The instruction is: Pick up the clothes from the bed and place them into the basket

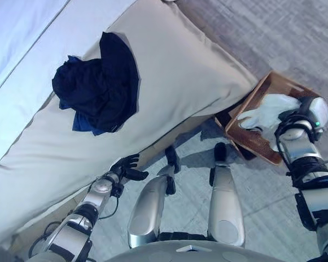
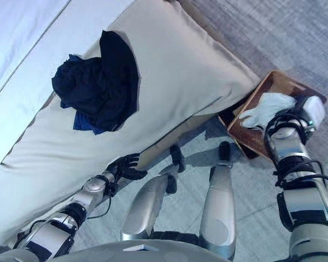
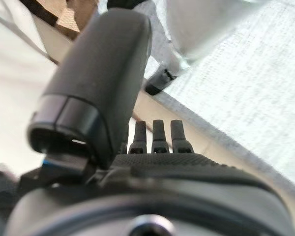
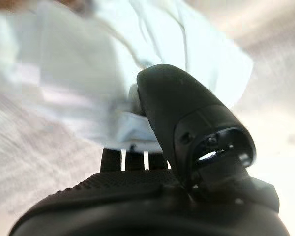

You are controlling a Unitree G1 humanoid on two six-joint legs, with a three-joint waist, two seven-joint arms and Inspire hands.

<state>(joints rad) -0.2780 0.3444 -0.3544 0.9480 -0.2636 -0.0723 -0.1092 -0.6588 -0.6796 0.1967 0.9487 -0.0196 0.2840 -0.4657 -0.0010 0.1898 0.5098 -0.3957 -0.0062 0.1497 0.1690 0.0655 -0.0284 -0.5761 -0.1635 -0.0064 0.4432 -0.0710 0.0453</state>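
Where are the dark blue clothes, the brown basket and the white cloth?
dark blue clothes (image 1: 101,90), left eye view, middle of pile
brown woven basket (image 1: 255,144), left eye view, near rim
white cloth (image 2: 269,107), right eye view, its middle

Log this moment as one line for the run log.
right hand: holding white garment over basket | left hand: open, empty, at bed edge | dark clothes: still on bed
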